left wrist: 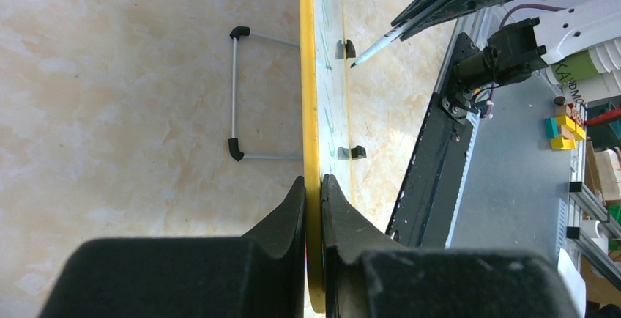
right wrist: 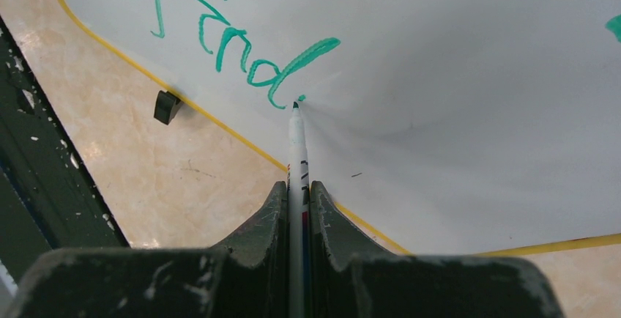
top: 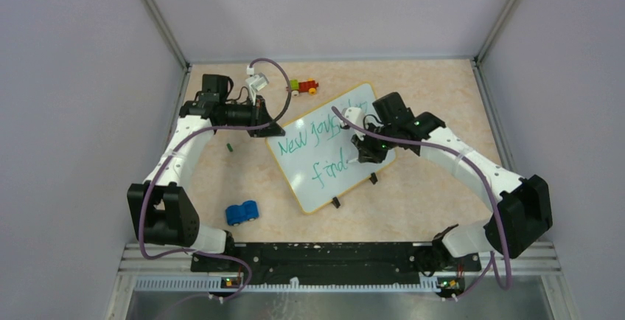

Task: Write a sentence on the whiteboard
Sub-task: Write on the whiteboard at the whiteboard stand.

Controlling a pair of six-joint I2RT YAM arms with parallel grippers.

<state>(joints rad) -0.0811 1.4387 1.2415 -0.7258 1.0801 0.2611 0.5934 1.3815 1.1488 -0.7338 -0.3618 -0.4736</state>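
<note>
The right pincer (right wrist: pixel 296 201) is closed narrowly on a white marker (right wrist: pixel 296 142), which juts straight out between its fingers. The marker's green tip sits right by the tail of the last letter "d". Whether it touches the surface cannot be told.

The left pincer (left wrist: pixel 313 208) is clamped tight on the yellow rim of the whiteboard (left wrist: pixel 307 76), at its far left corner. The whiteboard sits at an angle in the middle of the tan table (top: pixel 442 99), between the two arms.

The sentence (top: pixel 318 150) is in green handwriting on two lines: "New joys", partly hidden by the right arm, and "find" beneath.

Small black clips (top: pixel 336 202) sit on the board's near edge. A blue toy car (top: pixel 242 212) lies near the left arm's base, well apart from the board. A block toy (top: pixel 304 85) in red, yellow and green lies just beyond the board's far edge.
</note>
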